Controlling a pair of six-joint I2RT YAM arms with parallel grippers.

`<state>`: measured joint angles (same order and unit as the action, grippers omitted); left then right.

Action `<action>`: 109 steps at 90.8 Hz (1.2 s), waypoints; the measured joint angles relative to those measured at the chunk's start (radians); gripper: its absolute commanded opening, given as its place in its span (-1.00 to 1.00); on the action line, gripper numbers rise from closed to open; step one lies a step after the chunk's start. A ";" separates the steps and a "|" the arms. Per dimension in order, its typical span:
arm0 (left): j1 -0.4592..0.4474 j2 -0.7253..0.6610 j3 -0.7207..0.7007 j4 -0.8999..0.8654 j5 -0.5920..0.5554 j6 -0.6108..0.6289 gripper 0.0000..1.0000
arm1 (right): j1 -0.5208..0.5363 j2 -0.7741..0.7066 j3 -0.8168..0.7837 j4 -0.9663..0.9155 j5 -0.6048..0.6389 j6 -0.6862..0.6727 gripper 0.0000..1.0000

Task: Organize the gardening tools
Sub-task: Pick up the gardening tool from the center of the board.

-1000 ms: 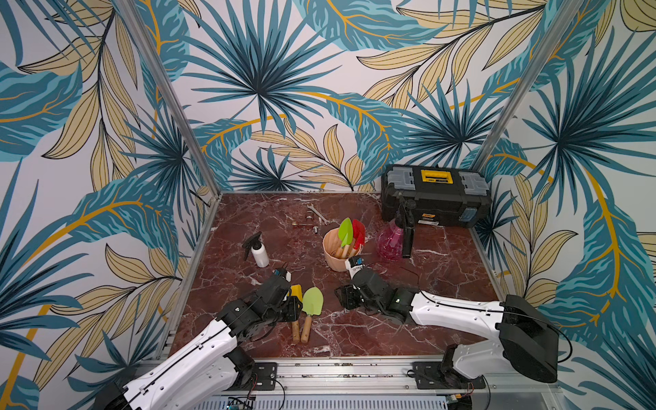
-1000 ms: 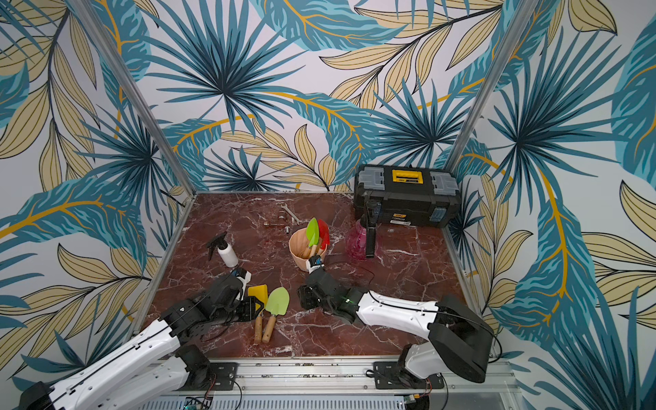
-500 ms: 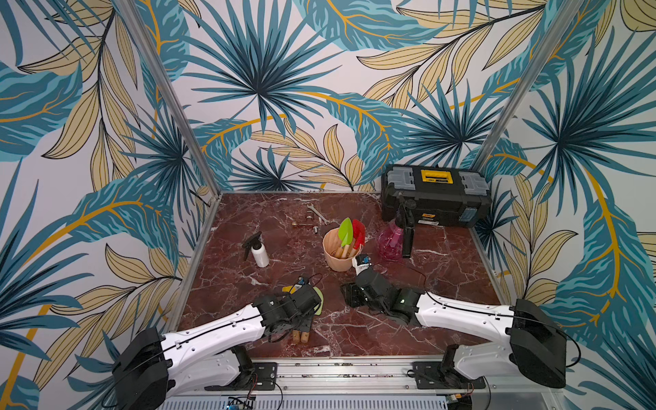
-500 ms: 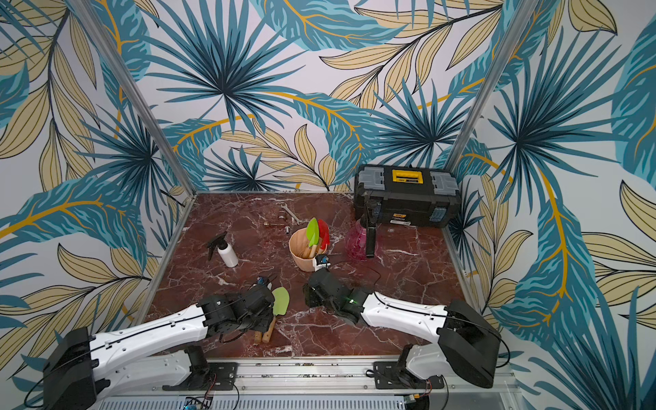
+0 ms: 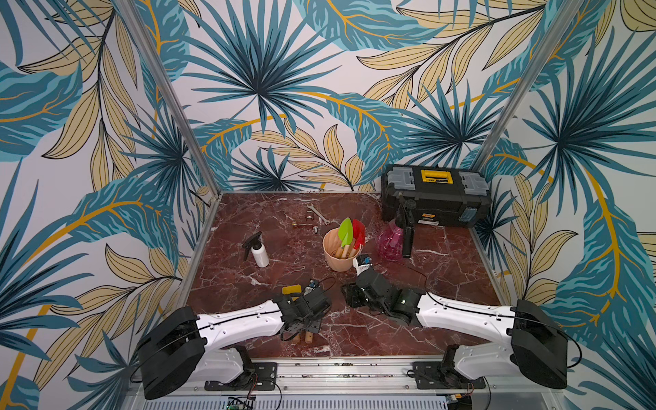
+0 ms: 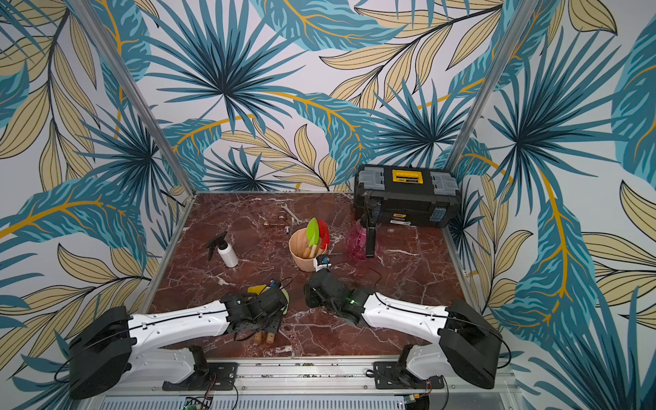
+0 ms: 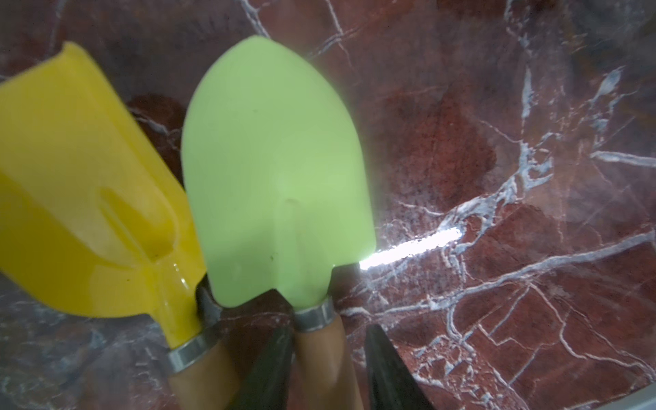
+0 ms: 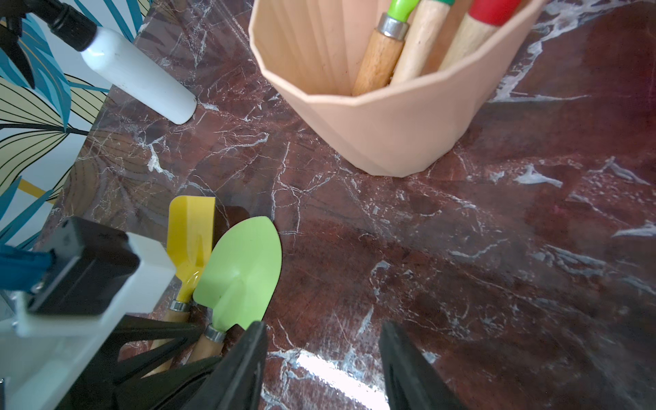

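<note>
Left wrist view: pale-green trowel (image 7: 277, 170) lies flat on the marble table (image 7: 497, 213). Its blade points away from me and its wooden handle runs back between the fingers of my left gripper (image 7: 328, 340). Yellow scoop (image 7: 81, 184) lies just beside it, handles nearly parallel. Blade edges touch or nearly touch; cannot tell which.

Obstruction: the scoop's handle sits close against the outer side of one finger (image 7: 273, 369).

Left jaws: apart, straddling the trowel handle. One finger is against the wood. A sliver of table shows between the wood and the other finger (image 7: 387, 372). Not clamped.

Right wrist view: my right gripper (image 8: 323, 369) hovers over bare table next to the trowel blade. Jaws wide apart, nothing between them. Peach cup (image 8: 390, 124) stands ahead and holds a lime-green tool (image 8: 397, 10), a red tool (image 8: 493, 10) and a third handle between them.

In a top view: pink sprayer (image 5: 388, 243) stands just beside the cup, with the toolbox (image 5: 436, 202) behind it. White spray bottle (image 5: 261, 255) stands well apart on the cup's other side. Wrench (image 5: 317, 213) lies behind the cup.
</note>
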<state>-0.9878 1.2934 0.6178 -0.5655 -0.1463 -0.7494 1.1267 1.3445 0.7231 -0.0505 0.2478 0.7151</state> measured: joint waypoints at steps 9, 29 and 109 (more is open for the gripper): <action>0.000 0.021 -0.006 0.005 0.000 0.000 -0.24 | 0.000 -0.005 -0.001 0.001 0.002 0.000 0.11; 0.000 0.052 -0.010 0.014 -0.007 0.002 -0.49 | 0.000 -0.005 -0.001 0.001 0.003 0.000 0.11; -0.019 -0.428 -0.062 0.116 -0.017 0.149 -0.99 | -0.061 -0.119 -0.007 0.173 -0.297 -0.006 0.13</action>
<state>-1.0065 0.8658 0.5556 -0.4500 -0.1635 -0.6003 1.0657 1.2259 0.7158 0.1226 -0.0494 0.7090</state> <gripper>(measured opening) 0.263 0.601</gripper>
